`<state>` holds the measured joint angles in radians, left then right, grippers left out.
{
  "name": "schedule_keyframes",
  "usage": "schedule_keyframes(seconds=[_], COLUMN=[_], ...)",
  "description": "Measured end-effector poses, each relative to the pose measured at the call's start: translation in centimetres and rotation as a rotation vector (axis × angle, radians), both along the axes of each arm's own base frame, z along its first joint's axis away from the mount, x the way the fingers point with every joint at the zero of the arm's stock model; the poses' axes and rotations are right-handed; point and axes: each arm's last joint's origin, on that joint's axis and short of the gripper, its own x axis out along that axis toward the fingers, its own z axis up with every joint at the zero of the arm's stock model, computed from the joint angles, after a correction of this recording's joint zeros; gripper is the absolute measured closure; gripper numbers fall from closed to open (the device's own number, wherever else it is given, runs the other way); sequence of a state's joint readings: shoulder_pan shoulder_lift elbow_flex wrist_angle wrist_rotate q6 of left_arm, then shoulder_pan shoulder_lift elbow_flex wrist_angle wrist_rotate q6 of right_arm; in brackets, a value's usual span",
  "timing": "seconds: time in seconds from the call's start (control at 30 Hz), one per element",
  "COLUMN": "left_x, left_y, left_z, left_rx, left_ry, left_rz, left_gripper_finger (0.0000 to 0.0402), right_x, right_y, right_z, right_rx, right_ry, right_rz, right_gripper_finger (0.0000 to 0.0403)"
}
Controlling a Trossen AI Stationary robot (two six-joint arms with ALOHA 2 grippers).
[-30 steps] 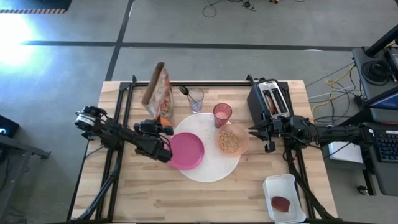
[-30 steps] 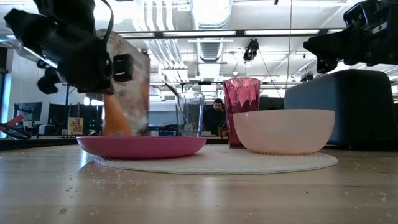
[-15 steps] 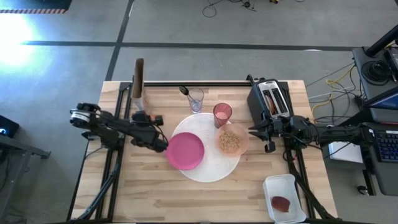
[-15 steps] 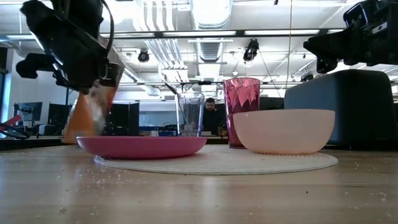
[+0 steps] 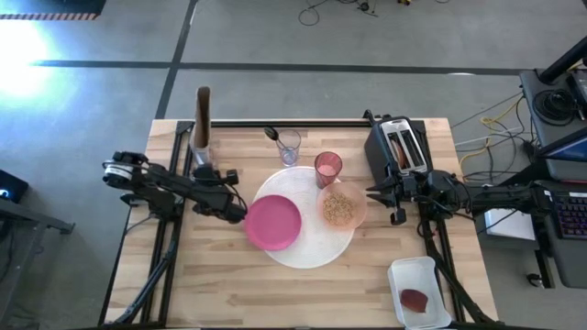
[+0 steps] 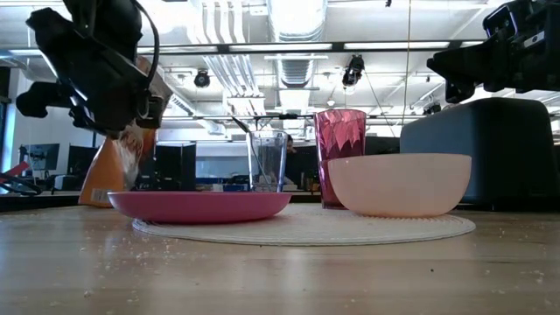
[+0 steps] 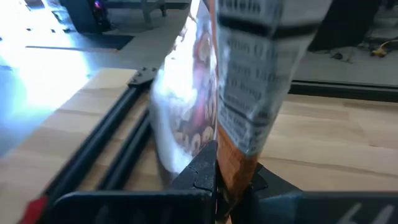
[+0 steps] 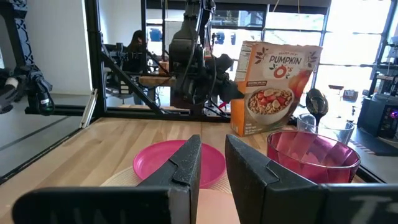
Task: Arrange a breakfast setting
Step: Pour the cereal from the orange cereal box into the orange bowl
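The orange cereal box [image 5: 203, 119] stands upright near the table's far left, seen edge-on from above, with my left gripper [image 7: 231, 182] shut on it. The white round mat [image 5: 312, 246] carries the magenta plate [image 5: 273, 223] and the peach bowl [image 5: 340, 208], which holds cereal. On the mat's far edge stands the pink cup [image 5: 327, 169], and behind the mat the clear glass [image 5: 289, 147], with the spoon [image 5: 271, 134] leaning in the glass. My right gripper [image 8: 212, 146] hovers right of the bowl, pointing level at it, open by a narrow gap and holding nothing. My left gripper pinches a narrow orange edge [image 7: 235, 168] low on the cereal box between its two fingers [image 7: 200, 177]. It comes from the near side, slanting slightly down. The box stands upright above the fingers. Whether its bottom [image 8: 247, 132] rests on the table, I cannot tell.
A toaster [image 5: 397, 147] stands at the far right beside my right arm. A white container [image 5: 417, 295] with a red piece in it sits at the near right corner. Bare wood lies along the near edge and left of the plate. People show in the room beyond.
My left gripper has swung away from the plate toward the table's left and far edges, turning as it went. The cereal box, tipped over with its face showing a second ago, now stands upright and edge-on farther left. Most of the move came in the first half second.
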<state>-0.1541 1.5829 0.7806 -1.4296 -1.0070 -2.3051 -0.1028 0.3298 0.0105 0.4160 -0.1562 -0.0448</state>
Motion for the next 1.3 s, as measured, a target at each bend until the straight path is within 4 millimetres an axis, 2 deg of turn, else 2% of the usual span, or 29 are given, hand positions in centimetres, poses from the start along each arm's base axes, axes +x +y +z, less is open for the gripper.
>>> schedule_keyframes(seconds=[0.4, 1.07, 1.3], left_x=[0.7, -0.4, -1.2], left_y=[-1.9, -1.1, -1.1], left_z=[0.1, 0.0, 0.4], left_rx=[0.021, -0.020, -0.079], left_ry=[-0.082, 0.026, 0.135], left_rz=[-0.114, -0.029, 0.046], left_gripper_finger=[0.0401, 0.0402, 0.0399], right_x=[0.0, 0.0, 0.0], right_y=[0.0, 0.0, 0.0], right_z=[0.0, 0.0, 0.0], right_rx=[0.000, 0.000, 0.000], right_ry=[0.000, 0.000, 0.000], right_rz=[0.000, 0.000, 0.000], right_gripper_finger=[0.0339, 0.0339, 0.0339])
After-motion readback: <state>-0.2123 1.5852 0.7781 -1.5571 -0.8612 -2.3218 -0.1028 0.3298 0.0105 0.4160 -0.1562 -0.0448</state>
